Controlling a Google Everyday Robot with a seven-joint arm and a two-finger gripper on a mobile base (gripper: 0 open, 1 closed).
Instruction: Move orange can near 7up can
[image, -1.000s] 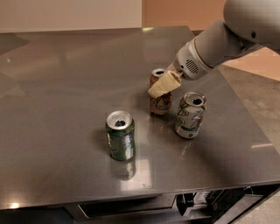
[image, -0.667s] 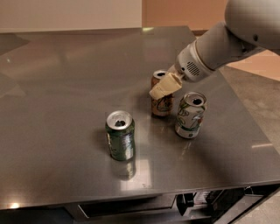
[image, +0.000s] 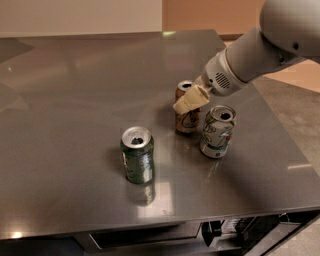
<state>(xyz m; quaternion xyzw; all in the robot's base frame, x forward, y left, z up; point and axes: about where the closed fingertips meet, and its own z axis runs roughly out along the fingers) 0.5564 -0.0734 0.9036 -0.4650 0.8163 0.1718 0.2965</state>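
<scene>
The orange can (image: 186, 121) stands upright on the grey table (image: 75, 100), right of centre. The 7up can (image: 216, 132), white with green lettering and a red spot, stands upright just to its right and a little nearer, a small gap between them. My gripper (image: 190, 99) reaches in from the upper right on the white arm (image: 250, 55). Its cream tip sits at the orange can's top and hides part of the can's rim. It does not hold the can.
A dark green can (image: 137, 155) stands upright at the front centre-left of the table. The table's front edge runs along the bottom, with dark hardware (image: 215, 232) below it. The table's right edge drops to a tan floor (image: 300, 80).
The arm has shifted slightly to the right. The gripper stays at the orange can's top. The orange can has moved slightly to the right; the other two cans have not moved.
</scene>
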